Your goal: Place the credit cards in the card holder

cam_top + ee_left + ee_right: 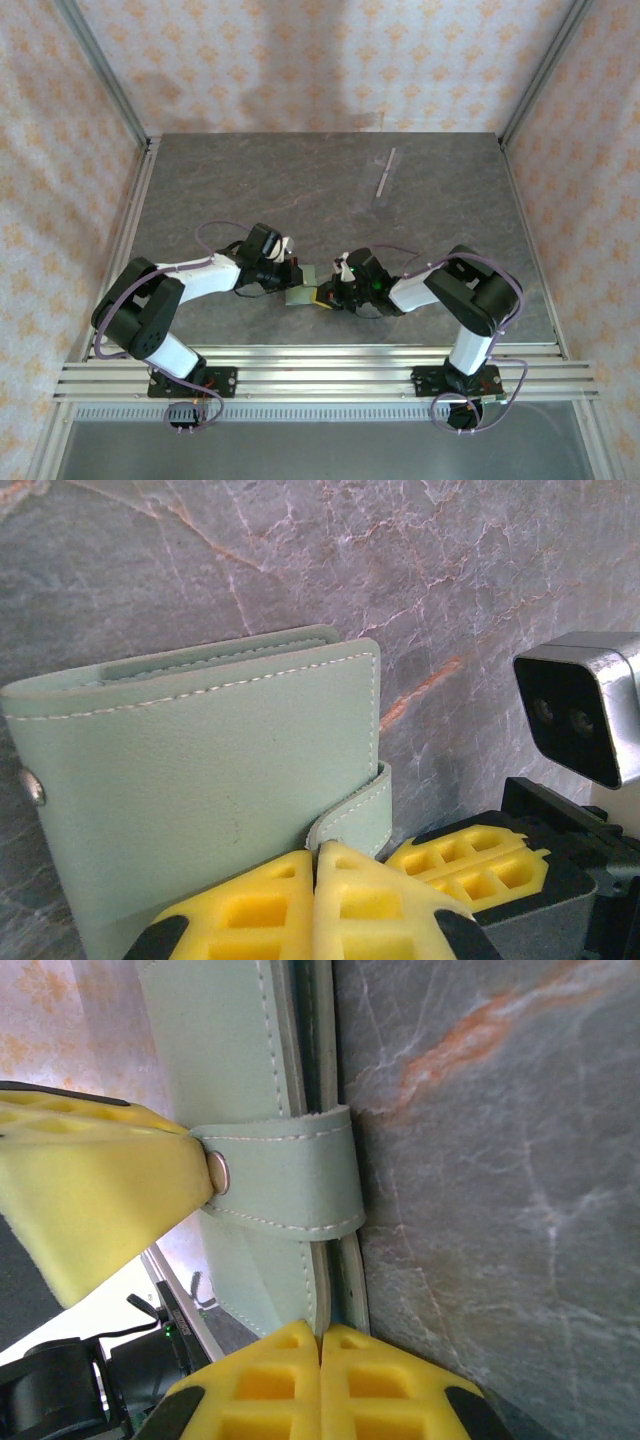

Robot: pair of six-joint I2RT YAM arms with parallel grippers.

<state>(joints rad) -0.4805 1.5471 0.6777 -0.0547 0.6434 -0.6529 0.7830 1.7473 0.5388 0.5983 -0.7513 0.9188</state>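
The card holder is lying folded on the counter between the hands. The left hand and right hand, fingers pressed together, are touching its strap edge.

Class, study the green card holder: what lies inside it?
The card holder is folded shut, its snap tab wrapped over the edge. Its inside is covered, so any contents cannot be seen.

There was one sage-green stitched folding card holder, two yellow-padded grippers at it, the left gripper and right gripper, and one thin pale strip beyond it.
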